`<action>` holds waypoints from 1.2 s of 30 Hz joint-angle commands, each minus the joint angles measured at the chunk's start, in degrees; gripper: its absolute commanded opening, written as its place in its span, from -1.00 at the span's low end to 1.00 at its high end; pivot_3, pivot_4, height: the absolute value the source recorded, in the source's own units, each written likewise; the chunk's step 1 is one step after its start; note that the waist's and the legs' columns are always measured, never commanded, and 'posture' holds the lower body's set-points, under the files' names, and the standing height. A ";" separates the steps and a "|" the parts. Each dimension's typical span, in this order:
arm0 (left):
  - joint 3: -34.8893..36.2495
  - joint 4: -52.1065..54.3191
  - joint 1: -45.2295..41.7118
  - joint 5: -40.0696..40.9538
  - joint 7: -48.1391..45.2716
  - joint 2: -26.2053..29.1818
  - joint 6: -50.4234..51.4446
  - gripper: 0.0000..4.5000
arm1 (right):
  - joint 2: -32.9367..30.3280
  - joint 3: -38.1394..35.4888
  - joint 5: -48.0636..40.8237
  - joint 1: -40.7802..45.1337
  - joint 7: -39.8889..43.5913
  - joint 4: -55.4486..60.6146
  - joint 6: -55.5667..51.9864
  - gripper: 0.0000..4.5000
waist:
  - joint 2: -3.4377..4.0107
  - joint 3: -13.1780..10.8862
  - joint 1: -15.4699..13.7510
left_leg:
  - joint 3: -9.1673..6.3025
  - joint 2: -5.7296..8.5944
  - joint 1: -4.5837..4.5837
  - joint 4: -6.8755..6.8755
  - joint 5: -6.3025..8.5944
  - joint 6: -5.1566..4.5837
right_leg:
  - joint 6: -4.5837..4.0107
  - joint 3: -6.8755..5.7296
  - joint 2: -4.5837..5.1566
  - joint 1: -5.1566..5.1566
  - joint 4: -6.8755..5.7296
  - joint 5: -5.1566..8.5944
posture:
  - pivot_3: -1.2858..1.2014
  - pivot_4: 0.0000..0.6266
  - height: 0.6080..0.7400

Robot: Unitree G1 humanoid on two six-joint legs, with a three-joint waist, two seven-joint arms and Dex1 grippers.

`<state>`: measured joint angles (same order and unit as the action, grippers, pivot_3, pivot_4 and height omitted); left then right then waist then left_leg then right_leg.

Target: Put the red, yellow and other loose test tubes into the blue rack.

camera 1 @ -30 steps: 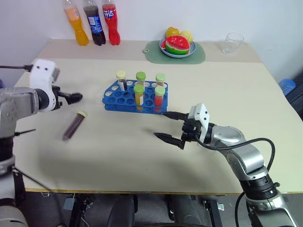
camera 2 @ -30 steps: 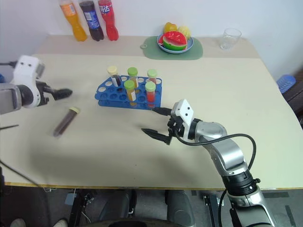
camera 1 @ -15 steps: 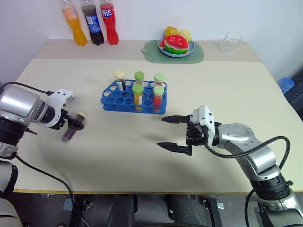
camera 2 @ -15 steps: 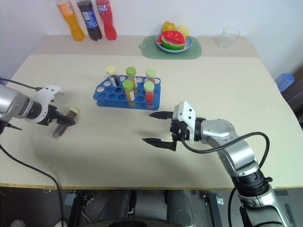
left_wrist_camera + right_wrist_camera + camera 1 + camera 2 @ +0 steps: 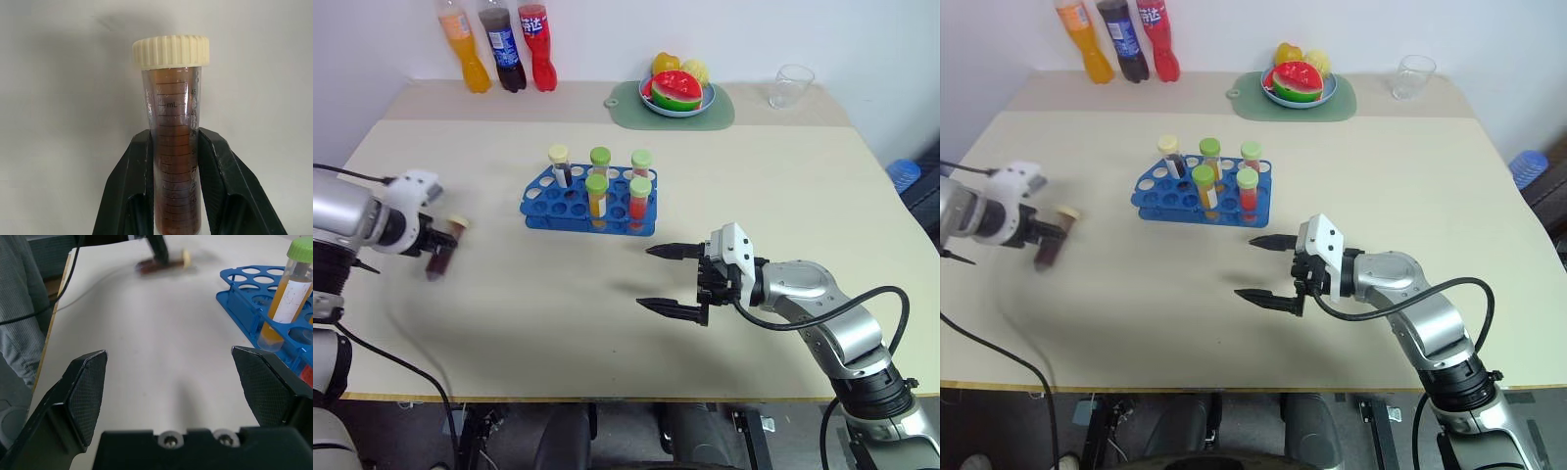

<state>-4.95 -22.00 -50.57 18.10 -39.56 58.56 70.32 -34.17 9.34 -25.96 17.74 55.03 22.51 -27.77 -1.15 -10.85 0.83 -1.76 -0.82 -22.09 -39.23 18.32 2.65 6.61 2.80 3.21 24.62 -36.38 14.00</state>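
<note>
Near the table's left edge, the left gripper (image 5: 173,161) is pinching a brown, cream-capped tube (image 5: 172,147) mid-body; it looks light, stiff and probably slick. The right gripper (image 5: 668,279) is hanging wide, empty, beside the rack (image 5: 576,201).

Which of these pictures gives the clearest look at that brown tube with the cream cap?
The left wrist view: the brown tube stands close up between the left gripper's two black fingers, scale marks legible. Both eye views show it small and distant near the table's left edge. The right wrist view shows it smeared, far across the table.
</note>
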 commanded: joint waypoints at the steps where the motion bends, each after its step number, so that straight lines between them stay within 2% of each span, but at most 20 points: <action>1: 17.52 11.11 5.15 -2.08 14.05 -5.94 -17.62 -0.70 | 0.43 -0.12 -0.50 -0.08 -0.28 2.29 0.58 1.00 | 0.00 0.01 -0.21 | 0.01 0.01 0.00 -0.01 0.00 0.00 | 0.00 -0.02 0.08 0.00 -0.02 0.00 | 0.03 -0.52 0.91; 2: 19.80 14.00 6.93 -3.04 16.81 -7.78 -21.34 -0.70 | 0.49 -0.03 -0.52 -0.13 -0.36 2.30 0.58 1.00 | -0.01 0.02 -0.26 | 0.01 0.03 -0.02 0.00 0.00 0.00 | 0.01 -0.02 0.13 0.00 0.05 -0.01 | 0.03 -0.52 0.91; 4: 27.09 26.37 11.97 0.12 24.12 -20.08 -30.35 -0.70 | 1.39 0.58 -0.38 0.05 -0.95 1.66 0.56 1.00 | 0.01 0.05 -0.35 | 0.03 0.10 -0.09 -0.04 -0.02 0.04 | 0.02 -0.05 0.27 0.02 0.06 -0.03 | 0.03 -0.52 0.91; 5: 28.28 31.42 14.39 1.74 25.75 -25.50 -33.77 -0.70 | 1.79 0.83 -0.30 0.18 -1.13 1.31 0.66 1.00 | 0.00 0.09 -0.50 | 0.04 0.17 -0.11 -0.06 -0.04 0.07 | 0.03 -0.05 0.38 0.02 0.02 -0.03 | 0.03 -0.52 0.91; 7: 24.85 37.13 18.61 -1.64 29.19 -33.67 -42.81 -0.70 | 2.55 1.38 -0.05 0.36 -1.29 0.66 0.82 1.00 | -0.10 0.15 -1.00 | 0.04 0.20 -0.20 -0.17 -0.12 0.23 | 0.07 -0.08 0.47 0.01 0.11 -0.06 | 0.03 -0.52 0.91; 9: 18.72 37.66 21.04 -6.30 30.48 -40.02 -53.24 -0.70 | 3.06 1.84 0.26 0.60 -1.29 -0.11 1.17 1.00 | -0.12 0.14 -1.27 | 0.09 0.26 -0.25 -0.24 -0.15 0.28 | 0.14 -0.06 0.46 0.02 0.15 -0.11 | 0.03 -0.52 0.91; 13: 10.61 29.48 25.28 -14.50 34.72 -48.62 -69.41 -0.70 | 4.14 2.36 0.90 1.54 -1.62 -1.13 1.60 1.00 | -0.10 0.15 -1.46 | 0.09 0.27 -0.18 -0.29 -0.01 0.03 | 0.16 -0.06 0.38 -0.03 0.13 -0.14 | 0.03 -0.52 0.91; 17: 6.77 21.16 27.59 -19.08 37.00 -51.92 -78.39 -0.70 | 4.40 1.86 1.45 1.64 -2.15 -1.60 2.23 1.00 | -0.07 0.17 -0.99 | 0.11 0.24 -0.11 -0.27 0.02 -0.04 | 0.15 -0.03 0.32 -0.04 0.09 -0.14 | 0.03 -0.52 0.91; 20: 6.15 17.63 27.50 -21.10 38.75 -52.52 -80.59 -0.70 | 4.29 1.56 1.70 1.34 -2.53 -1.41 2.36 1.00 | -0.07 0.17 -1.10 | 0.11 0.24 -0.11 -0.27 0.03 -0.05 | 0.15 -0.04 0.31 -0.04 0.09 -0.14 | 0.03 -0.52 0.91; 36: 5.73 16.07 27.26 -18.26 37.13 -54.99 -76.15 -0.70 | 4.30 1.46 1.79 0.00 -3.46 -0.63 2.55 1.00 | -0.06 0.18 -1.31 | 0.09 0.24 -0.10 -0.28 0.04 -0.08 | 0.16 -0.04 0.31 -0.08 0.10 -0.14 | 0.03 -0.52 0.91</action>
<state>1.03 -6.66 -23.22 -0.54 -2.33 3.85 -6.58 -30.24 11.57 -23.78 17.37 51.47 20.12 -26.49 -1.21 -10.67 -0.48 -1.67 -0.58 -22.18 -39.51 18.36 2.57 6.77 2.75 3.52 24.54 -36.29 13.86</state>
